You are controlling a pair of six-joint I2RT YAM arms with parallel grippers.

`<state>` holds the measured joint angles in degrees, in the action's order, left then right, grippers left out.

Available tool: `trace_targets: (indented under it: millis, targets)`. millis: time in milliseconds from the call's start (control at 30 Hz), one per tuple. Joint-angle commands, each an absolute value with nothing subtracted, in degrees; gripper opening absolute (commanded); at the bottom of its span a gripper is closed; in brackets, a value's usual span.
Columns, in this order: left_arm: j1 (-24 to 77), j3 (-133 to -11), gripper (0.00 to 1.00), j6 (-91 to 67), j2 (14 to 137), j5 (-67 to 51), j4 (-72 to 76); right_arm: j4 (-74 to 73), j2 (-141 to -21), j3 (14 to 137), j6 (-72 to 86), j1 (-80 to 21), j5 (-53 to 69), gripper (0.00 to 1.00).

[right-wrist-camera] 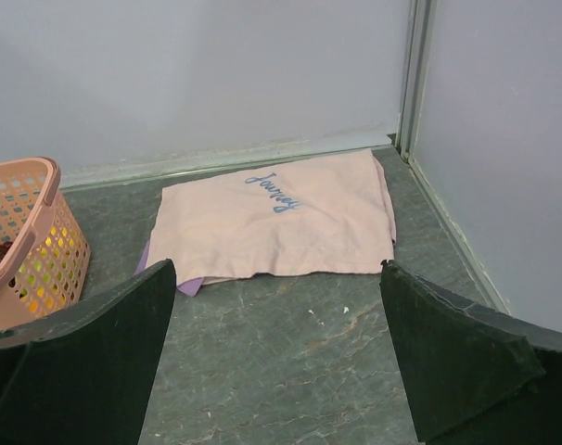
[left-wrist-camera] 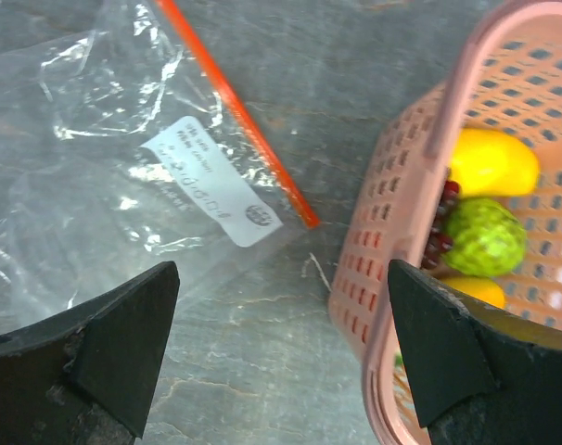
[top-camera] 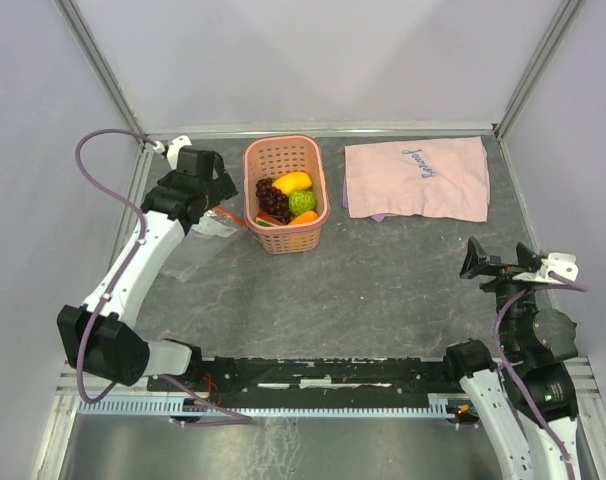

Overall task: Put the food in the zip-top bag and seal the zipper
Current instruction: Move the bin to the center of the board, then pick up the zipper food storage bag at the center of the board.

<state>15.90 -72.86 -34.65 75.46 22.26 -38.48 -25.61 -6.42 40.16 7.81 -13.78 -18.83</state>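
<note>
Left gripper [left-wrist-camera: 281, 278] hovers between zip-top bag [left-wrist-camera: 123, 185] and pink basket [left-wrist-camera: 383, 185]
Its jaws spread wide, holding nothing; bag at 10 o'clock, zipper [left-wrist-camera: 239, 116] running 11 to 5; right gripper [right-wrist-camera: 276, 278] likewise spread, empty, farther off

On the dark marbled tabletop [top-camera: 383, 290] are laid a clear zip-top bag [top-camera: 196, 250], a pink perforated basket [top-camera: 293, 238] and a pink cloth [top-camera: 418, 180].

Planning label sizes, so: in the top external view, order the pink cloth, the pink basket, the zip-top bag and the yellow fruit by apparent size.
Largest: pink cloth.
Then pink basket and zip-top bag: they look similar, and the left arm hides part of the bag, so unranked.
Smallest: yellow fruit.
</note>
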Motion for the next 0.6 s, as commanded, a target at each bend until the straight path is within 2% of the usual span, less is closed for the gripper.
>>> trace_targets:
  millis: [0, 233, 567]
  targets:
    - [14.4, -75.9, 0.99, -39.2, 80.4, 32.6, -40.9, -23.1, -5.9, 39.6, 7.8, -15.0, -20.4, 0.99]
    - [9.5, -83.0, 0.97, -43.6, 95.6, 36.3, -44.5, -22.9, -6.0, 39.4, 7.3, -16.3, -21.1, 0.99]
    - [5.6, -99.5, 0.91, -46.3, 116.0, 39.8, -48.7, -22.8, -5.6, 39.2, 6.6, -18.0, -21.4, 0.99]
